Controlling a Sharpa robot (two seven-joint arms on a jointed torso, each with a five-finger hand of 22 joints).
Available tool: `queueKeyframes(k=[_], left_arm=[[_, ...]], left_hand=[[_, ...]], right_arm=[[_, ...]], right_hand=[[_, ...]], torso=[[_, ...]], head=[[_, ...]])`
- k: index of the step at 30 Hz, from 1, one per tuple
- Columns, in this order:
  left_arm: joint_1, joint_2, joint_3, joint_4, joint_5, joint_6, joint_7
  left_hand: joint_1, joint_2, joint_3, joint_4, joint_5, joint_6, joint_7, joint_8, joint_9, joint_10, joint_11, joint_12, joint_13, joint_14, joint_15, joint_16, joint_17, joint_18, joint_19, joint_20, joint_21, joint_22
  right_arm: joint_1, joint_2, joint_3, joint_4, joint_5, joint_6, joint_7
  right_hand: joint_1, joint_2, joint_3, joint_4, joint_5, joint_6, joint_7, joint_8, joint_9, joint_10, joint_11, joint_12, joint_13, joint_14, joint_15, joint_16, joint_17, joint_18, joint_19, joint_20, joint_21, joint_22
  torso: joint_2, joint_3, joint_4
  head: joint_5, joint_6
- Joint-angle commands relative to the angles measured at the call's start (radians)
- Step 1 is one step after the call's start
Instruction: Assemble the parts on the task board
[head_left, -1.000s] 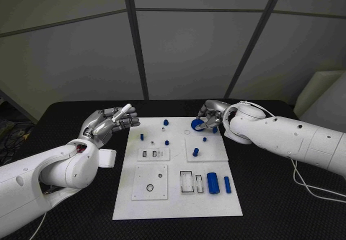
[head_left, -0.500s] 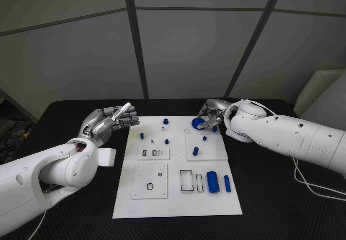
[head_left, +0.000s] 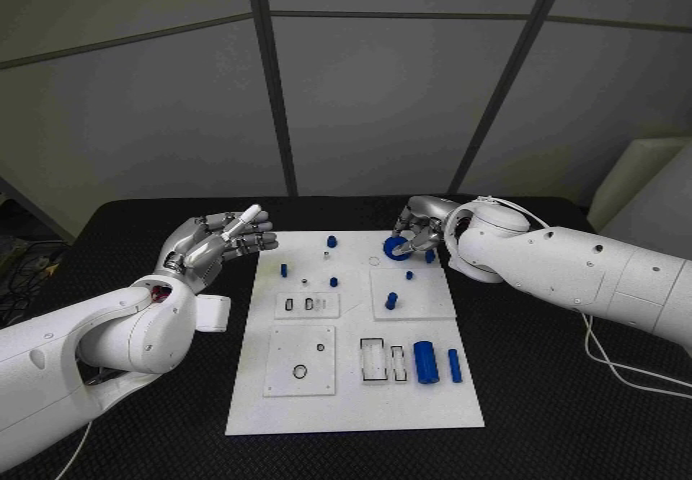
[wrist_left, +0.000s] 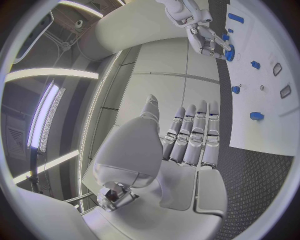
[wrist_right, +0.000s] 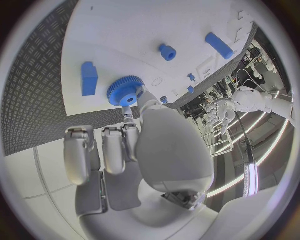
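While your right hand (head_left: 418, 232) pinches the blue gear (head_left: 395, 248) just above the far end of the task board (head_left: 353, 400), the small round hole (head_left: 374, 264) sits just beside it, toward the board's middle & slightly nearer you – that's likely the seat, so the gear's bore axis needs to stay upright over it. Right hand's far nearer than the left hand (head_left: 216, 247), which is raised off the board's left edge holding nothing, fingers close together, extended

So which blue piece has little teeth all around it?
The blue gear, the round one the right hand pinches at the board's far edge. One other small blue piece has teeth too; the rest are smooth pegs and blocks.
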Motion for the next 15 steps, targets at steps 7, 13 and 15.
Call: queueKeyframes(k=[7,13,15], left_arm=[[0.001,0.000,0.001,0.000,-0.006,0.013,0.000],[0.001,0.001,0.001,0.000,-0.006,0.014,-0.001],[0.001,0.001,0.001,0.000,-0.006,0.014,-0.002]], left_hand=[[-0.002,0.007,-0.002,-0.005,0.000,0.003,0.011,-0.007,-0.001,0.003,0.002,-0.005,-0.001,0.000,0.002,-0.008,-0.002,-0.013,-0.010,-0.001,0.001,-0.002],[-0.002,0.007,-0.003,-0.006,0.000,0.002,0.012,-0.008,-0.002,0.003,0.002,-0.007,-0.001,-0.001,0.003,-0.010,-0.002,-0.014,-0.011,-0.001,0.000,-0.003],[-0.002,0.007,-0.003,-0.006,0.000,0.002,0.012,-0.008,-0.002,0.003,0.002,-0.007,-0.001,-0.001,0.003,-0.010,-0.002,-0.014,-0.011,-0.001,0.000,-0.003]], right_arm=[[-0.001,-0.002,-0.001,0.020,-0.039,-0.058,0.050],[-0.001,-0.003,-0.001,0.037,-0.042,-0.076,0.062],[-0.001,-0.003,-0.001,0.044,-0.044,-0.083,0.064]], right_hand=[[0.013,0.020,0.002,-0.022,0.004,0.015,-0.004,-0.001,0.008,0.028,-0.006,0.006,0.116,0.072,-0.007,0.005,0.104,-0.015,0.105,-0.008,0.003,0.263],[0.013,0.018,0.001,-0.023,0.004,0.017,-0.004,-0.001,0.008,0.028,-0.006,0.007,0.116,0.072,-0.007,0.005,0.104,-0.015,0.105,-0.008,0.003,0.263],[0.012,0.018,0.000,-0.024,0.004,0.017,-0.004,-0.001,0.008,0.028,-0.006,0.007,0.117,0.072,-0.007,0.006,0.104,-0.015,0.105,-0.008,0.003,0.263]], torso=[[0.000,0.0003,0.0005],[0.000,0.0000,0.0006],[0.000,0.0002,0.0007]], head=[[-0.001,0.005],[-0.001,0.005],[-0.002,0.006]])
